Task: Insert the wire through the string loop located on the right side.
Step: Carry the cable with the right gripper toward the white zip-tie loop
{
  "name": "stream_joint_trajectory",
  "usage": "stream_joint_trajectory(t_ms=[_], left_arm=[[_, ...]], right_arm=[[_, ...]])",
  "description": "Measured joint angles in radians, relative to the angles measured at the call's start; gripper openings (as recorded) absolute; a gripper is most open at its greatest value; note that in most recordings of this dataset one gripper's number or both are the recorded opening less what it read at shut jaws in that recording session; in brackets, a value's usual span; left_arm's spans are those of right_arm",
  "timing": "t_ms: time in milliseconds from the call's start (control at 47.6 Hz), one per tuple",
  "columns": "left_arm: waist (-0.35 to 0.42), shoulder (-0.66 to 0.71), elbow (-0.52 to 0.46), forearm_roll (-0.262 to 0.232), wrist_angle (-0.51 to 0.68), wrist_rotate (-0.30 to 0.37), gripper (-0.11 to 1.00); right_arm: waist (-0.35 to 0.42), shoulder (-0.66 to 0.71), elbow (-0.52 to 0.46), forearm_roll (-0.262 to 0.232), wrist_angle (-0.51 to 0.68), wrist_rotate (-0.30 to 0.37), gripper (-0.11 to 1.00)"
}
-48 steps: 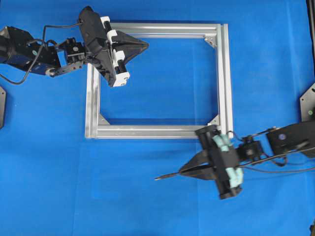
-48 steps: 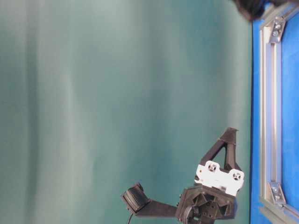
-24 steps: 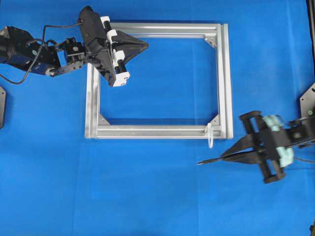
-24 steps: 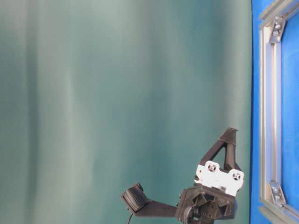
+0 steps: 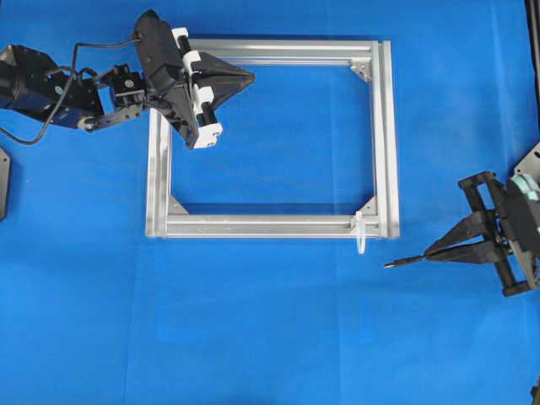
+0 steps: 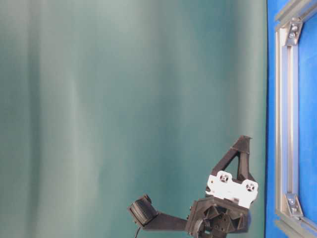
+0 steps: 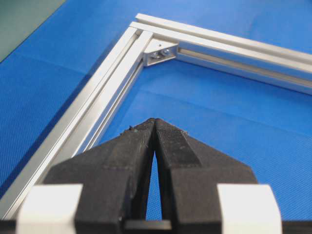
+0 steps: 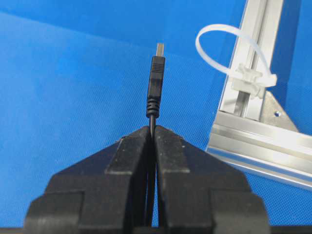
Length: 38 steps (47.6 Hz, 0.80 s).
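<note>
The wire (image 8: 155, 73) is a thin black cable with a small plug tip. My right gripper (image 8: 153, 129) is shut on it just behind the plug. In the overhead view that gripper (image 5: 429, 253) is at the far right, and the wire's tip (image 5: 396, 264) points left, a short way right of and below the string loop (image 5: 360, 236). The loop (image 8: 220, 27) is a white oval strap on the frame's lower right corner, ahead and to the right of the plug, apart from it. My left gripper (image 5: 251, 78) is shut and empty over the frame's upper left corner.
The square silver aluminium frame (image 5: 270, 225) lies flat on the blue cloth. Its corner bracket (image 7: 161, 51) is ahead of the left gripper (image 7: 155, 122). In the table-level view the left gripper (image 6: 243, 140) hangs beside the frame (image 6: 280, 99).
My right gripper has moved to the right with the wire, away from the frame's lower right corner, so the string loop now shows. The left arm has not moved.
</note>
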Motion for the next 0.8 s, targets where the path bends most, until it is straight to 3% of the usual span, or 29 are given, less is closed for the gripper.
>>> stream_joint_trajectory(t_ms=[252, 798], left_arm=[[0.0, 0.0, 0.0, 0.0, 0.0, 0.0, 0.0], [-0.003, 0.0, 0.002, 0.0, 0.0, -0.002, 0.0]], right_arm=[[-0.009, 0.037, 0.002, 0.0, -0.008, -0.003, -0.04], [-0.155, 0.061, 0.003, 0.0, -0.037, -0.011, -0.04]])
